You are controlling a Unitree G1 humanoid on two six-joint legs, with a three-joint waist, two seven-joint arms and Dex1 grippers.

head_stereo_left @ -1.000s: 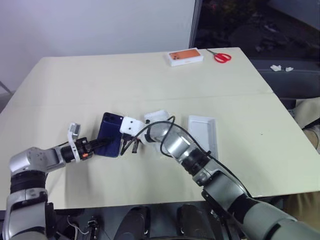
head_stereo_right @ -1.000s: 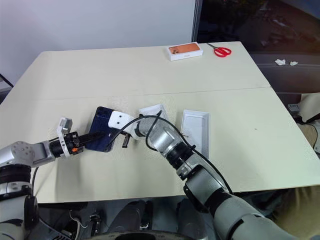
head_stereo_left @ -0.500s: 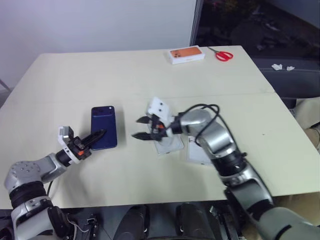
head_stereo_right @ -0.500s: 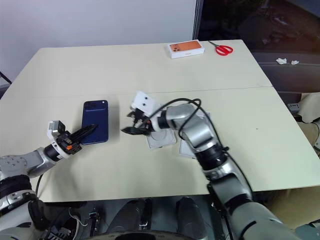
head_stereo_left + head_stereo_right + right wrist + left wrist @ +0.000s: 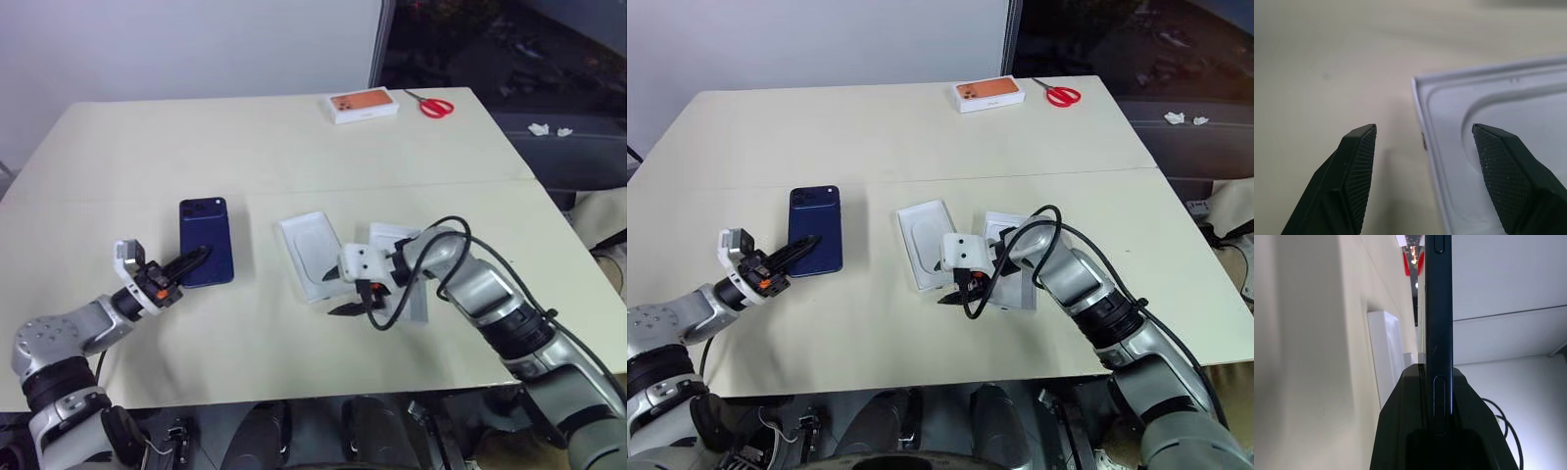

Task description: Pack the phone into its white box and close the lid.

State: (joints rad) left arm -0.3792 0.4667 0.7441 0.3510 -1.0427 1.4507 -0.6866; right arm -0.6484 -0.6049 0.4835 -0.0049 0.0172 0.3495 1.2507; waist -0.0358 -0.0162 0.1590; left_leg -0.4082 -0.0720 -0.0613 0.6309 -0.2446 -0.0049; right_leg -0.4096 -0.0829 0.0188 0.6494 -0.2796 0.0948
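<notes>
My left gripper (image 5: 199,257) is closed on the left long edge of the phone (image 5: 205,255); in the left wrist view the phone (image 5: 1438,308) stands edge-on between my two black fingers (image 5: 1400,421), so I hold it by its side, with the back and the camera corner facing up; the phone is at the left part of the table (image 5: 147,157), well apart from the white pieces.

My right gripper (image 5: 340,294) is partly open and holds nothing; it hangs over the near corner of the white insert (image 5: 313,257), and in the right wrist view one finger (image 5: 1359,166) is above the bare table, the other above the insert's oval recess.

The table is pale beige with a seam across the middle; behind it is a white wall and a dark window; at the far edge lie a small box with an orange picture (image 5: 362,106) and red scissors (image 5: 431,106), close together.

Just to the right of the insert, partly hidden by my right arm and its cable, lies a white tray (image 5: 397,238); I cannot tell if it is the box or the lid, and what shows of its inside holds nothing.
</notes>
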